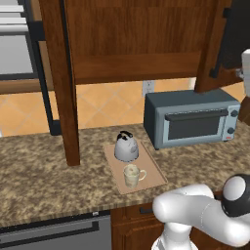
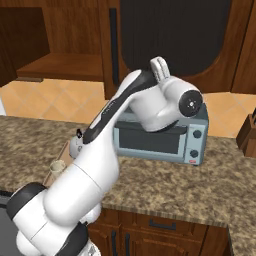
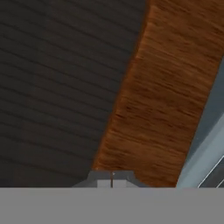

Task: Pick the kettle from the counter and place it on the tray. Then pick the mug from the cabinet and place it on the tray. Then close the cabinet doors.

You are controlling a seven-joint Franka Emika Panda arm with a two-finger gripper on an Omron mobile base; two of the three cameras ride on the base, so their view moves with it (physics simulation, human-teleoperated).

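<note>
The silver kettle (image 1: 126, 146) stands upright at the far end of the wooden tray (image 1: 152, 168) on the granite counter (image 1: 39, 176). The cream mug (image 1: 132, 176) sits on the same tray, just in front of the kettle. In the right base view my arm hides most of the kettle (image 2: 76, 145) and mug (image 2: 57, 167). The cabinet (image 1: 132, 63) is open; its left door (image 1: 63, 83) stands edge-on and its right door (image 2: 170, 35) is partly swung. My gripper (image 3: 112, 180) is shut and empty. It is raised close against the right door's brown frame (image 3: 166, 96).
A blue-grey toaster oven (image 1: 193, 119) sits on the counter right of the tray, below the right door and under my raised hand (image 2: 160, 67). A knife block (image 2: 248, 132) stands at the far right. Drawers (image 2: 160, 225) lie under the counter.
</note>
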